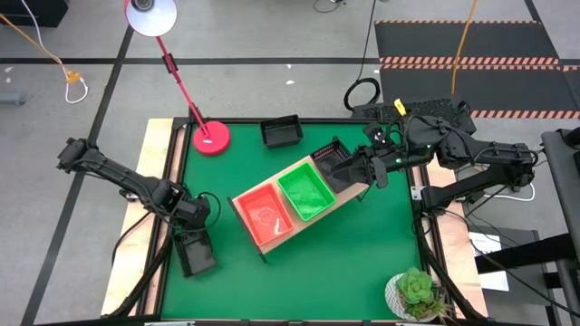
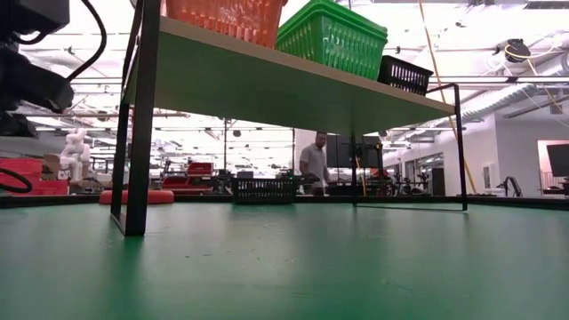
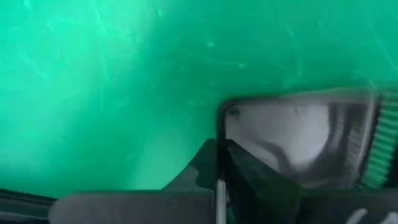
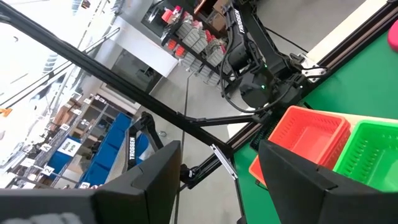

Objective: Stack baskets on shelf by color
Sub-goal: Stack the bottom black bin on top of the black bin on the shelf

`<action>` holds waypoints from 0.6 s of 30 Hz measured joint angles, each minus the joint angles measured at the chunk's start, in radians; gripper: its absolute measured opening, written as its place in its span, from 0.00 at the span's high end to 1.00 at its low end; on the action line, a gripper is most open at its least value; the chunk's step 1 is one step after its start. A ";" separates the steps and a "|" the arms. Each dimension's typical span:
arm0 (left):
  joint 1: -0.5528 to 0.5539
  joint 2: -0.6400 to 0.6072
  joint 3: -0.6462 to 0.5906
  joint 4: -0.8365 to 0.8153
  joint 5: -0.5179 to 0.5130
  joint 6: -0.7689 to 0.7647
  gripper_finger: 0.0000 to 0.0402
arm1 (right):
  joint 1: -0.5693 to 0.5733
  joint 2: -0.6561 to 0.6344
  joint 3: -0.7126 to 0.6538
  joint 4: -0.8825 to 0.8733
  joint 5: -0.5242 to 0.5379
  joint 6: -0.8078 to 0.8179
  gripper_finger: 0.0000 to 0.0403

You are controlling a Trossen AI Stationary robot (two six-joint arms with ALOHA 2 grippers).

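Observation:
The light wooden shelf (image 1: 349,195) stands slantwise mid-table on its thin black frame (image 2: 142,133). On it sit orange-red baskets (image 1: 265,217), green baskets (image 1: 306,192) and a black basket (image 1: 333,161) at its right end. In the low view they are the orange-red (image 2: 227,16), green (image 2: 333,37) and black (image 2: 404,76) baskets. Another black basket (image 1: 282,131) rests on the table by the far edge. My right gripper (image 1: 362,168) hovers over the shelf's right end, open, with nothing between its fingers (image 4: 155,177). My left gripper (image 1: 195,249) moves low near the table's left edge, shut on the rim of another black basket.
A red desk lamp has its base (image 1: 210,139) at the far left corner. A white pot with a succulent (image 1: 417,294) sits at the near right corner. Green table (image 1: 362,254) lies bare before the shelf. A person (image 2: 313,164) stands far behind the table.

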 joint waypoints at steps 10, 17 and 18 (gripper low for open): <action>0.000 0.000 0.232 -0.130 0.111 -0.076 0.98 | 0.000 0.008 0.000 -0.034 0.083 0.046 0.48; -0.002 0.018 0.580 -0.361 0.108 -0.181 0.98 | 0.006 0.073 0.027 -0.043 0.097 0.039 0.48; -0.002 0.031 0.633 -0.404 0.106 -0.187 0.98 | 0.009 0.090 0.045 -0.044 0.097 0.026 0.48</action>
